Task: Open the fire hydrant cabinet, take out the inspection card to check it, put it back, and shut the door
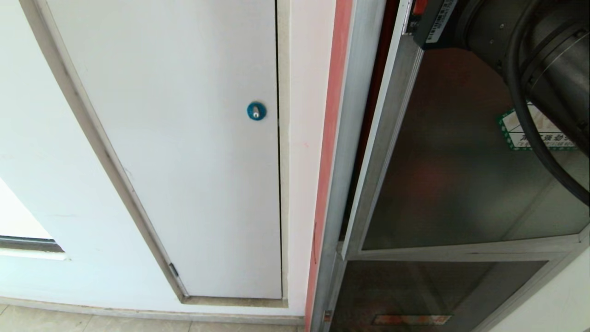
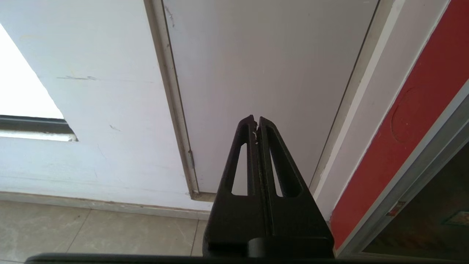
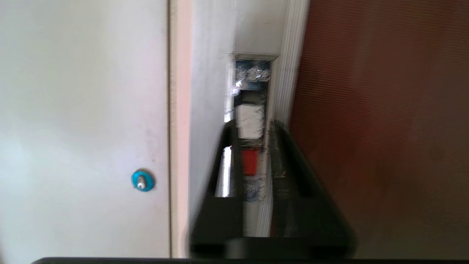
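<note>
Straddling the door (image 3: 384,121) edge, right gripper (image 3: 253,128) jaws slightly parted, grasping nothing; left gripper (image 2: 255,123) clenched, parked near white panel (image 2: 263,73).

head view looks down close at the white panel (image 1: 184,138); both wrist views share it.

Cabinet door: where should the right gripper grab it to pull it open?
Grip the door's free left frame edge, coming from the left. It already stands slightly off the cabinet frame, so one finger can probably slip behind that narrow metal strip; the glass offers nothing to pinch.
</note>
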Robot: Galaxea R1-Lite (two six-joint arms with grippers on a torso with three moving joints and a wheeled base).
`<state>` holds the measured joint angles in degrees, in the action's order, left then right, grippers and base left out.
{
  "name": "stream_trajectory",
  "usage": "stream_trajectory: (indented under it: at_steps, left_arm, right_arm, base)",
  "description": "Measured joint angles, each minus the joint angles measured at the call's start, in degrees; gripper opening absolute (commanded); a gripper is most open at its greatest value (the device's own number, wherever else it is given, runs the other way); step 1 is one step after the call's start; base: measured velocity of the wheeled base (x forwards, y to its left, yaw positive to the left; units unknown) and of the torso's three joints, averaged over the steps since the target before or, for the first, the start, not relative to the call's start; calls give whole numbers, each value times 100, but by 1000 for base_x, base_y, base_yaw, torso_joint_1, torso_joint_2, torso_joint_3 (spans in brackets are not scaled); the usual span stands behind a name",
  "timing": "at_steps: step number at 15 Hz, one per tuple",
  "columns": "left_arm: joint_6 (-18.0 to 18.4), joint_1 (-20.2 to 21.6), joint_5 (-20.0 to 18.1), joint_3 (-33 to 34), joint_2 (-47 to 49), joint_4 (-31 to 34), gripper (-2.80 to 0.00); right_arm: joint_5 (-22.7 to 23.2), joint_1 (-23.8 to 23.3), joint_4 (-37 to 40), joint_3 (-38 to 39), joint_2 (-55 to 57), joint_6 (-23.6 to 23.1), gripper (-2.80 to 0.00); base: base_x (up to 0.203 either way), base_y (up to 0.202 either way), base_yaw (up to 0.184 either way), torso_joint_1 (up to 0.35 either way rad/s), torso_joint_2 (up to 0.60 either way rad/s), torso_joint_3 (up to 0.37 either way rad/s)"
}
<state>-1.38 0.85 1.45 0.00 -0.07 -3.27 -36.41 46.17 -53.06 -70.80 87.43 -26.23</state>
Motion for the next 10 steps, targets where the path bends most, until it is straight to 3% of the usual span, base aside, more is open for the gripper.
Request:
stream_trajectory:
  at_steps: [10]
  left_arm:
    - [1,0,0,0,0,0,-280]
  right_arm:
    - [-215,413,433,467,-551,11,0]
  base:
    - [0,0,0,0,0,0]
